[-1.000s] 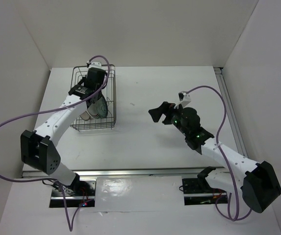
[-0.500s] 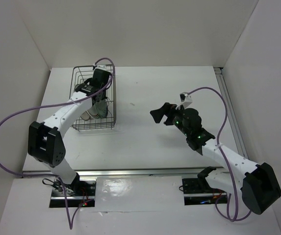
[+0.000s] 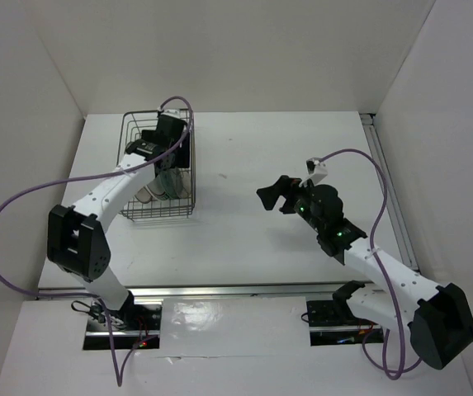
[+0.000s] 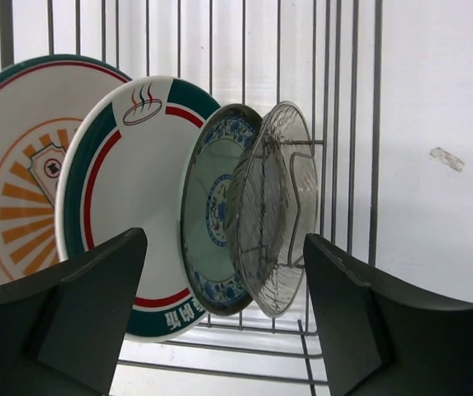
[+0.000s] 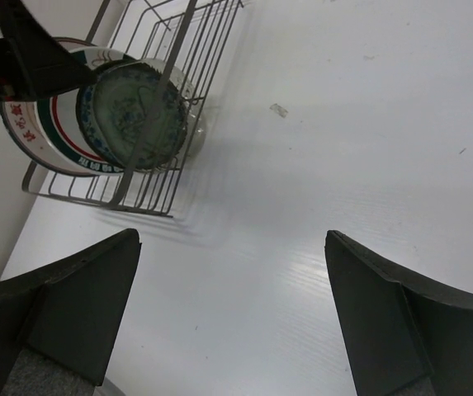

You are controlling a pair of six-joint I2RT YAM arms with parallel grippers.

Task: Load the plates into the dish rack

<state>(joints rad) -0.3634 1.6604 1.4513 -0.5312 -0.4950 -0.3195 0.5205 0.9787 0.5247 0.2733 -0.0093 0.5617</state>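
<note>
The left gripper (image 4: 225,239) hangs over the rack (image 4: 335,124), jaws spread wide and holding nothing. Straight ahead of it four plates stand on edge in a row: orange plate (image 4: 21,206) far left, ringed plate (image 4: 129,214), teal plate (image 4: 207,223), then grey plate (image 4: 277,206) nearest the side wires. The right gripper (image 5: 232,239), just as wide and empty, hovers over the table (image 5: 343,165). The rack lies ahead to its left, its wires in front of the plates.

A flat matt white tabletop (image 3: 253,239) is enclosed on the left, back and right by plain white panel walls (image 3: 244,49). A silver metal rail (image 3: 374,136) is fixed along its right edge, and a glossy white strip (image 3: 236,318) is laid along the near edge
</note>
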